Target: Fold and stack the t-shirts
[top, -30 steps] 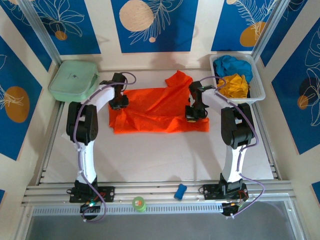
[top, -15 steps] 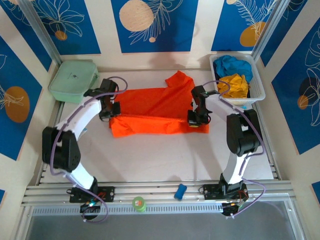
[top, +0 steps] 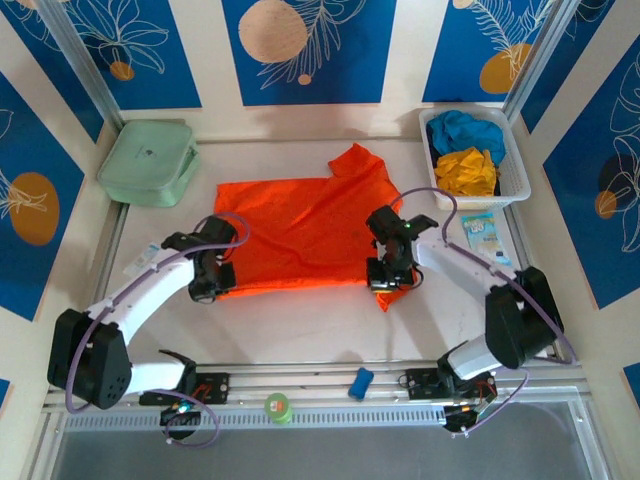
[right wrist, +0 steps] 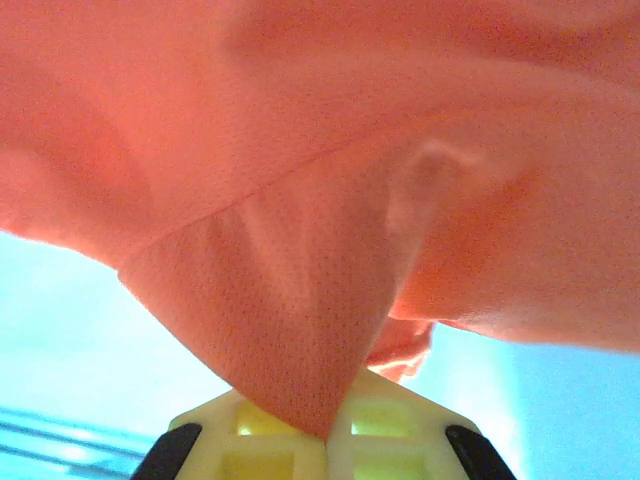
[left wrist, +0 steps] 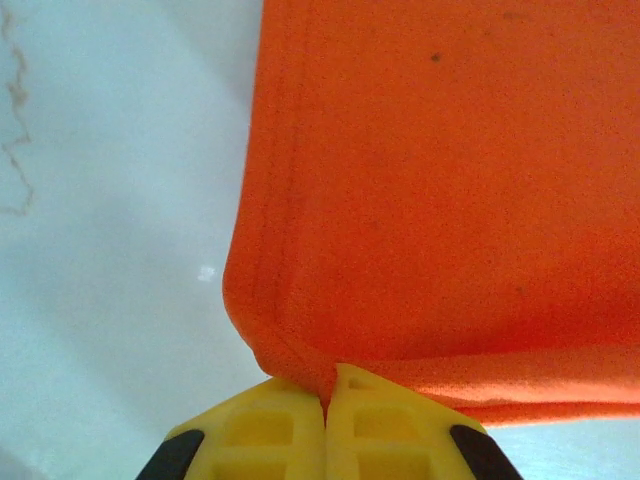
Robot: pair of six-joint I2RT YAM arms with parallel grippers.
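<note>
Orange t-shirt [top: 300, 230], mid-frame, still being spread out: left gripper [top: 208, 282] and right gripper [top: 384, 282] clamp its lower corners; next, likely lay both corners down toward the front of the table and let go.

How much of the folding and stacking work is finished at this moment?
Done: nothing finished; no stack is visible. In hand: the orange t-shirt lies spread on the table, and the left gripper and right gripper are each shut on its near edge, probably spreading it further. Left: folding it, then the blue t-shirt and yellow t-shirt, both crumpled in the white basket.
</note>
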